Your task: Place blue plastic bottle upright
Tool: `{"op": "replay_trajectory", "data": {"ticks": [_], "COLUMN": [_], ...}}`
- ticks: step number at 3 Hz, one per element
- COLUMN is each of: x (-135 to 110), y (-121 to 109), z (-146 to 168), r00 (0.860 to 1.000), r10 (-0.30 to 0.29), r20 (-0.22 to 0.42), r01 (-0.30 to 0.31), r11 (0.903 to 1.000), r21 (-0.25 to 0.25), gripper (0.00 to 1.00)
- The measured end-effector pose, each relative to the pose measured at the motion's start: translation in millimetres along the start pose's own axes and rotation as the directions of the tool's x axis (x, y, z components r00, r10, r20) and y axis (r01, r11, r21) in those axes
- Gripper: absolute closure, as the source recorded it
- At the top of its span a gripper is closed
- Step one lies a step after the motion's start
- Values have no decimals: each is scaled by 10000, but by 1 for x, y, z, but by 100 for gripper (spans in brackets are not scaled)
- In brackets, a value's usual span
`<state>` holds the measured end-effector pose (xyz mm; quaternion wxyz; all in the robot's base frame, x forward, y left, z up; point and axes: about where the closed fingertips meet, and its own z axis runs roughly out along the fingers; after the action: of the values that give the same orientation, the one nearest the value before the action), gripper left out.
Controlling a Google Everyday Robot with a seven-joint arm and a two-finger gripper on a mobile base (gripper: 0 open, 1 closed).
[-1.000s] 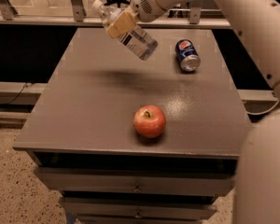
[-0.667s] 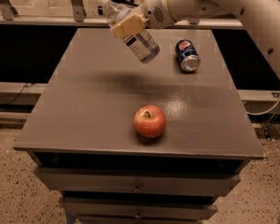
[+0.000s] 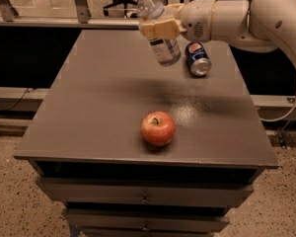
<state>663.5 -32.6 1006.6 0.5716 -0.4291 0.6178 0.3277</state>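
Above the table (image 3: 89,122), end effector (image 3: 159,28) tight around tilted blue plastic bottle (image 3: 165,51).

The two-finger gripper (image 3: 160,28) is positioned above the far part of the grey rectangular tabletop (image 3: 89,107). Its jaws clamp the midsection of the clear, faintly bluish plastic bottle (image 3: 166,51), which hangs off the surface, nearly upright, with its white cap tilted up and left. A dark-blue Pepsi can (image 3: 198,59) lies on its side just beside the bottle. A red apple (image 3: 158,128) sits near the front edge.
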Motion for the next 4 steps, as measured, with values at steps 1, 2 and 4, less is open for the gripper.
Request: {"op": "replay_trajectory", "data": {"ticks": [1, 2, 4], "x": [-3, -3, 27], "y": [2, 2, 17], "z": [-3, -3, -24], "r00": [9996, 9996, 9935], "r10": [-226, -206, 602], "r20": [181, 174, 969], "r01": [226, 206, -523], "r11": [9997, 9998, 9952], "r21": [-20, -27, -830], "gripper": [100, 100, 100]}}
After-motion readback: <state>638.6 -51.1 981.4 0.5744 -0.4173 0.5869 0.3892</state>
